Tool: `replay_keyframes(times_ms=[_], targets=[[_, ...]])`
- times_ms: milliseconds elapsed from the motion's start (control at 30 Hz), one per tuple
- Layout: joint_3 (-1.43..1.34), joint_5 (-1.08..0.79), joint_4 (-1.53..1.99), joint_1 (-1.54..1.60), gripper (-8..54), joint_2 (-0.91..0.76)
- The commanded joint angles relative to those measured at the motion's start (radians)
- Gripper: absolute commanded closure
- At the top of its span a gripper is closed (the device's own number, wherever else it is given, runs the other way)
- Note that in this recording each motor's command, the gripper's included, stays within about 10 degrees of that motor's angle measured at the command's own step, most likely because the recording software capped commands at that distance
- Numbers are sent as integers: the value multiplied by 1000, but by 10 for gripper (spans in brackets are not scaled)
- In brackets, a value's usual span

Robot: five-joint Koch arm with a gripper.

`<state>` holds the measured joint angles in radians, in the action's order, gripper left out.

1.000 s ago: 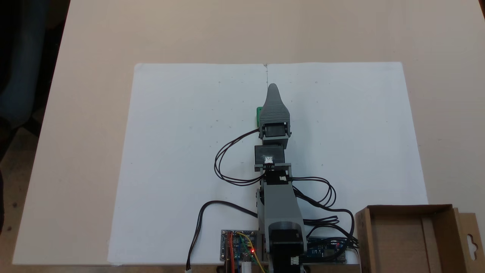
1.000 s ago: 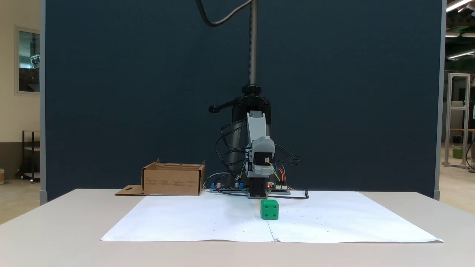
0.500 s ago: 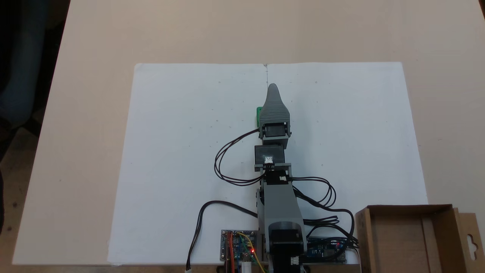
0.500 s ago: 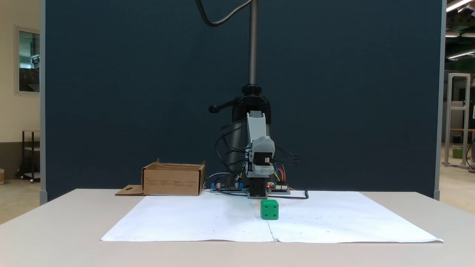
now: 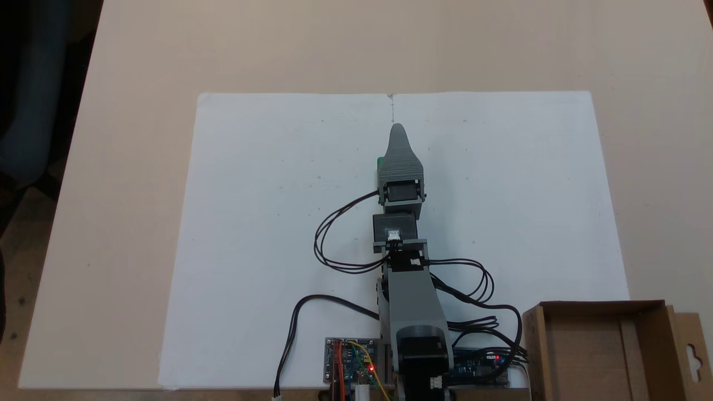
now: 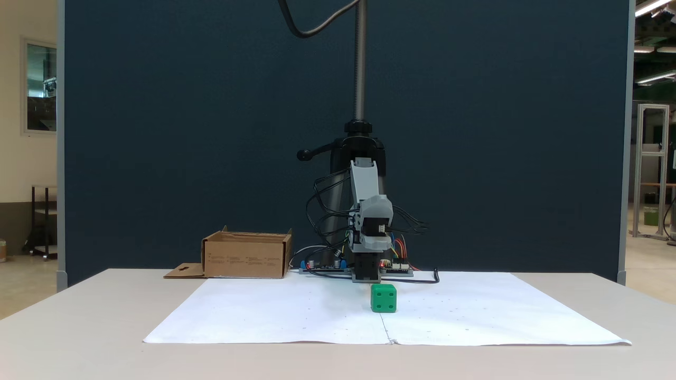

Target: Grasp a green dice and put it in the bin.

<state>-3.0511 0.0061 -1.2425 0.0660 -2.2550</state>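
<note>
The green dice [image 6: 383,298] rests on the white paper sheet [image 6: 296,316], one side facing the front camera. From above, only a green sliver of the dice [image 5: 380,162] shows at the left edge of my grey gripper [image 5: 397,133]. The gripper [image 6: 373,227] hovers above the dice and touches nothing. Its jaws lie one over the other, so I cannot make out a gap. The brown cardboard bin [image 5: 601,345] stands at the bottom right beside my base, and its flap [image 5: 690,351] has a hang-hole. In the front camera's picture the bin [image 6: 246,256] is on the left.
Circuit boards [image 5: 351,362] with red lights and looping black cables [image 5: 334,245] lie around my base. A black stand pole [image 6: 360,63] rises behind the arm before a dark partition. Bare tabletop [image 5: 356,44] surrounds the paper.
The gripper has barely moved but now covers a little more of the dice from above. The dice and the bin have not moved.
</note>
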Motion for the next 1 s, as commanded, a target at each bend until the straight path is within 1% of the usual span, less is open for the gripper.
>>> replay_keyframes(times_ms=[0, 367, 600, 800, 967], targets=[[17, -60, 94, 15, 28, -109], [414, -60, 854, 0, 12, -110], [681, -51, 1302, 3, 17, -110], [871, 25, 1635, -3, 26, -98], [953, 97, 1909, 20, 27, -34]])
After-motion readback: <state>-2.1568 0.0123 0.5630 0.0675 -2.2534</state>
